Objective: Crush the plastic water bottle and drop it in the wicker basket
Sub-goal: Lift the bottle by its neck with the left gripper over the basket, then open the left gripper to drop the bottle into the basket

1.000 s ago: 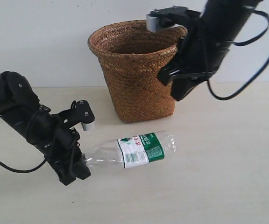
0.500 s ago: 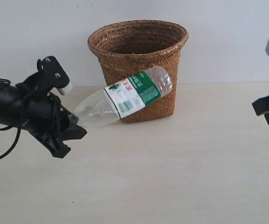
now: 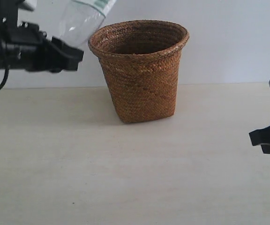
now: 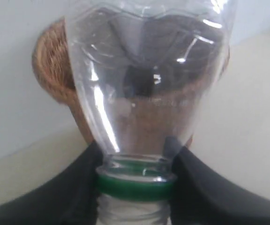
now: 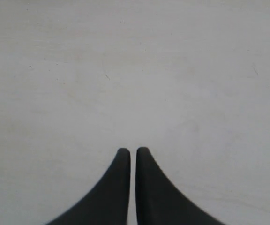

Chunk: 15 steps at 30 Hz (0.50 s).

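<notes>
My left gripper (image 3: 71,55) is raised at the upper left of the exterior view, shut on the neck of the plastic water bottle (image 3: 81,18). The clear bottle slants up and out of the frame's top, just left of the wicker basket's rim. In the left wrist view the black fingers (image 4: 74,187) clamp the bottle (image 4: 144,89) at its green neck ring, and the wicker basket (image 4: 50,70) shows behind it. The brown wicker basket (image 3: 142,75) stands upright on the table. My right gripper (image 5: 132,151) is shut with nothing in it, low at the right edge (image 3: 266,140).
A pale wooden table (image 3: 125,173) carries the basket, with a plain white wall behind. The right wrist view shows only bare tabletop (image 5: 135,70).
My left gripper has lifted the bottle from table level to above and left of the basket rim. The right arm has pulled away from the basket to the right edge and dropped low.
</notes>
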Each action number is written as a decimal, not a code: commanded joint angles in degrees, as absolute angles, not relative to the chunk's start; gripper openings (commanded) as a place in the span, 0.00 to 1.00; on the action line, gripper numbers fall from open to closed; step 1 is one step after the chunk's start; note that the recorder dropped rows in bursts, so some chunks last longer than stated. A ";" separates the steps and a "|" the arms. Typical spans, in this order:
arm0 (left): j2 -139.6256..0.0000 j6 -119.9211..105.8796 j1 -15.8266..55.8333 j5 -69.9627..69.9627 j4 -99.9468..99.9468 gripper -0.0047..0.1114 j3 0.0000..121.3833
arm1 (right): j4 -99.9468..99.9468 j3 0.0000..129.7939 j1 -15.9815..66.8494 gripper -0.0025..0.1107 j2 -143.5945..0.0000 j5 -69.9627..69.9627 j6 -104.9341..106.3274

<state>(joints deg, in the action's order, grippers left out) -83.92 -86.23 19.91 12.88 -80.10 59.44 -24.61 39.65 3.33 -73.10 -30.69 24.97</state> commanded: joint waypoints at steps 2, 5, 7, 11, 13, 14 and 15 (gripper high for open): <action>-98.24 -84.60 19.86 20.86 -79.50 0.24 78.27 | -25.42 39.34 2.89 0.02 -72.67 -29.73 26.06; -103.48 -80.20 19.98 24.27 -77.23 0.69 85.65 | -25.50 39.34 2.89 0.02 -72.67 -30.65 26.06; -104.86 -78.36 19.98 23.73 -76.34 0.85 88.07 | -25.79 39.34 2.89 0.02 -72.67 -31.73 26.36; -104.44 -78.36 19.98 20.56 -71.61 0.70 88.71 | -26.37 39.34 3.12 0.02 -72.67 -32.38 27.23; -103.84 -78.36 19.98 20.56 -70.61 0.67 88.71 | -26.49 39.34 3.47 0.02 -72.67 -32.53 27.38; -103.72 -78.36 19.98 20.56 -70.24 0.67 88.71 | -26.49 39.34 3.69 0.02 -72.67 -32.53 27.52; -103.61 -78.36 19.98 20.56 -70.04 0.67 88.71 | -26.49 39.34 4.01 0.02 -72.67 -32.40 27.51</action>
<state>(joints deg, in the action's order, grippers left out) -104.67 -78.97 19.91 20.78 -71.52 88.34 -26.23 39.47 3.44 -73.10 -32.29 26.70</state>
